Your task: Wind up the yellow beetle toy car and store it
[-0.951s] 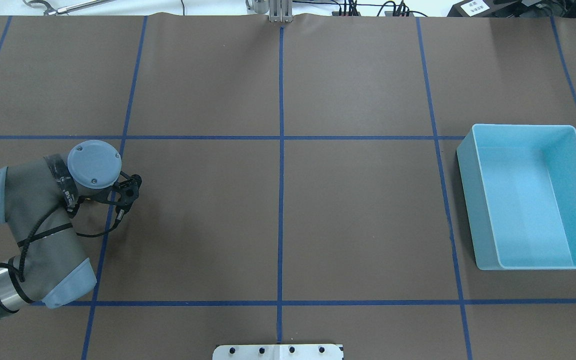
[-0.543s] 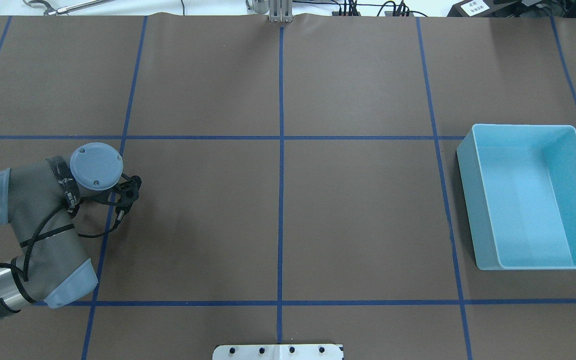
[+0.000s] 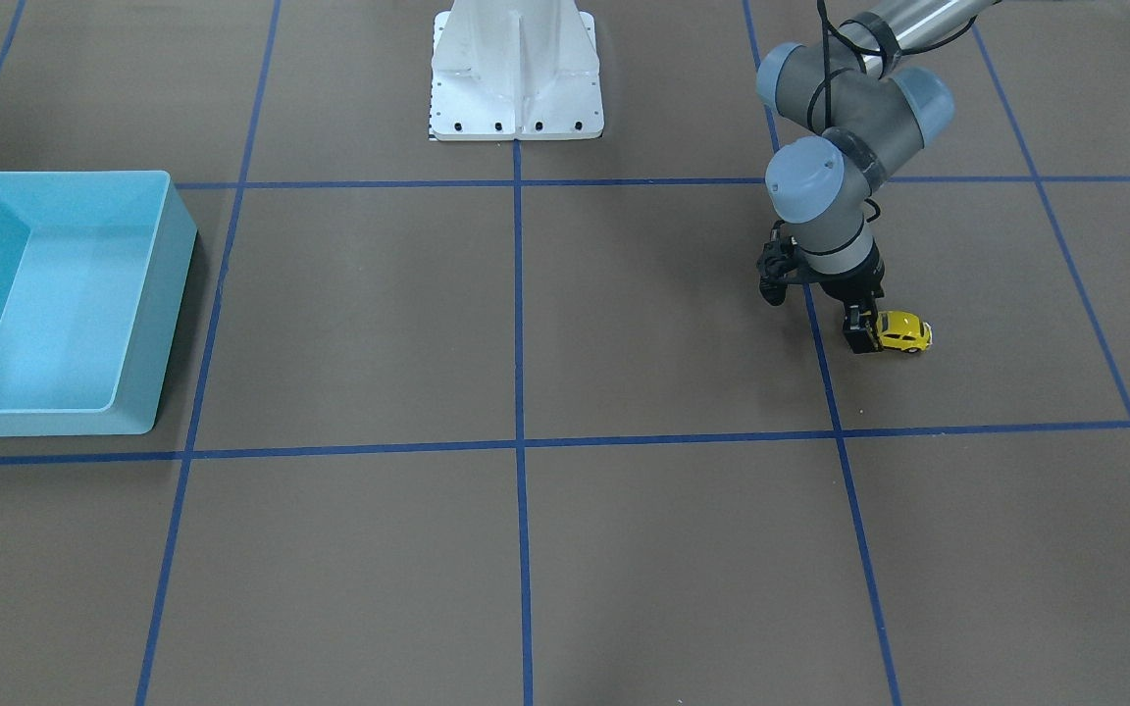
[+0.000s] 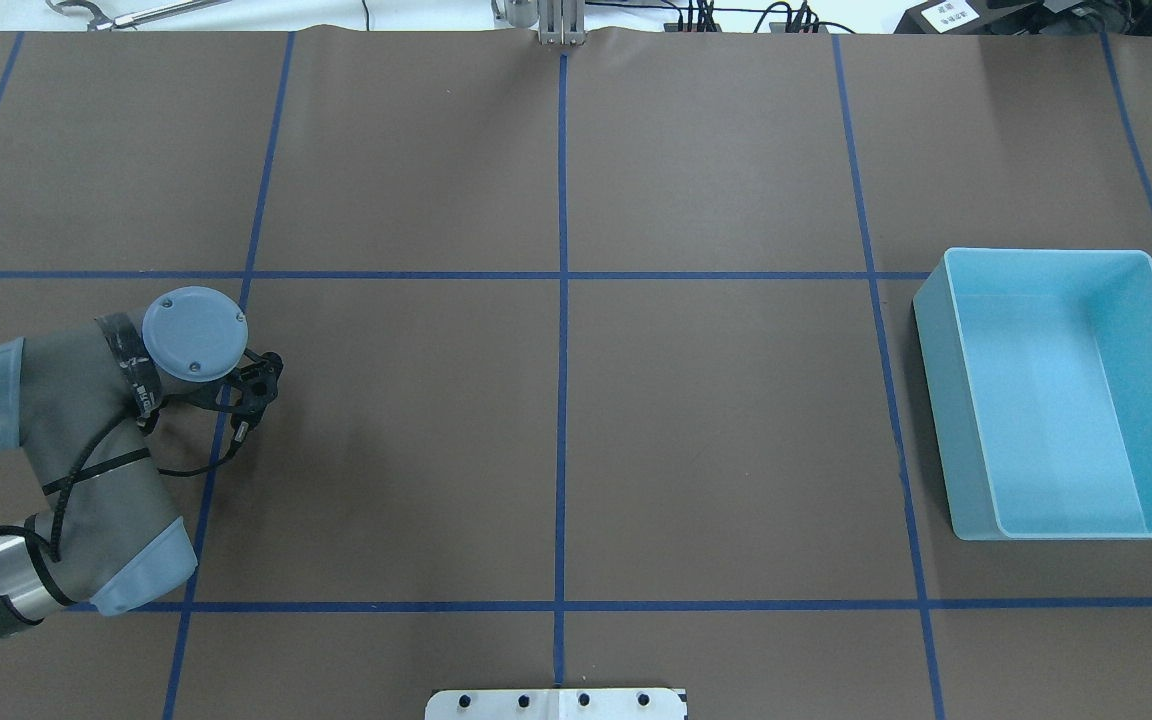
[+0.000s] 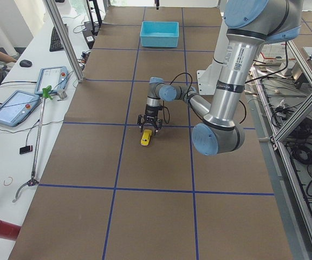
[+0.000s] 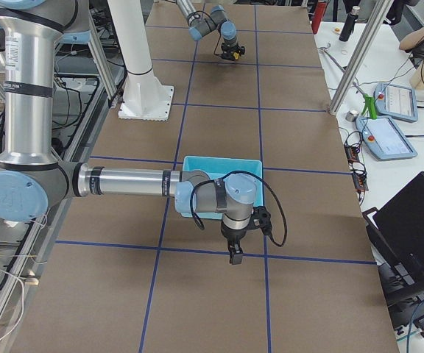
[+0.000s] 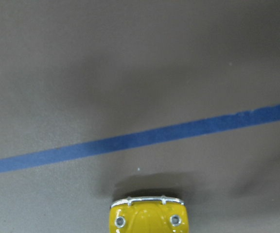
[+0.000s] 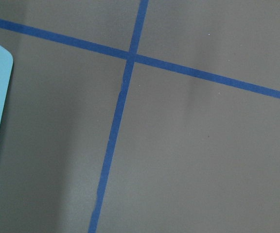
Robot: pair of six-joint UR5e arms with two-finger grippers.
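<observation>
car: yellow beetle (image 3: 903, 331) sits wheels-down on the table (image 3: 624, 324), on the robot's left side just beside a tape line (image 3: 831, 392). It is well apart from the bin (image 3: 171, 294) on the opposite side.
left gripper: (image 3: 863, 339) is low at one end of the car. One dark finger is touching or just beside the car. I can't tell whether it's clamped on or only around it.
right gripper: (image 6: 235, 256) shows only in the right side view, well above the table near the bin. Open or closed, cannot tell.
step: my read is it's taking hold of the car for the pull-back wind. Storing is not started, since the car isn't in the bin.
risk, grip: it's closing on a small rounded shell by one end. The car could yaw or squirt out as the jaws close.
risk, wind: with too little down-force on the drag, the wheels would skid on the paper and the spring wouldn't load.
risk, release: a wound car let go on the table would run, possibly off the edge.
risk, carry: it's a long haul across the table with a tiny part, so a weak pinch could drop it short of the bin.
views, overhead: the left wrist hides both car and fingers there. The front and left side views show them.
views, left wrist: shows only the car's bumper end at the bottom edge, plus tape. No fingers are visible.
views, right wrist: shows only a tape cross and a bin corner.
</observation>
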